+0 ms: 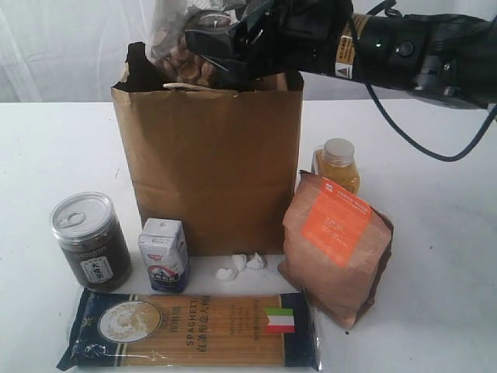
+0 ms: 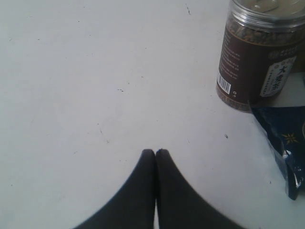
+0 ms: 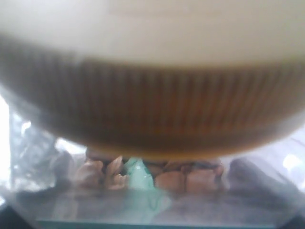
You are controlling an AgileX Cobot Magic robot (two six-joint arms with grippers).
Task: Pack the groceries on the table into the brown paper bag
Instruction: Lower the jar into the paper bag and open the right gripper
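Bag (image 1: 210,171) stands upright and open near the middle of the worktop (image 1: 435,311). Packing is at its first item as far as the views show: the right claw (image 1: 213,47) grips the big jar (image 1: 175,47) at the bag's mouth, jaws spread wide around it. The jar is tilted, most of it is above the rim, and it is not yet released. The right wrist view is filled by the jar's lid and contents at close range. Bag contents are hidden, so items already packed cannot be confirmed. Five items lie outside the bag: dark jar (image 1: 89,241), carton (image 1: 164,254), spaghetti (image 1: 190,330), pouch (image 1: 335,249) and yellow bottle (image 1: 337,165). The left claw (image 2: 156,152) is closed and empty above bare worktop, near the dark jar. Three small white lumps (image 1: 241,264) lie in front of the bag; their nature is unclear. Judged progress: early, with one placement under way and five to follow.
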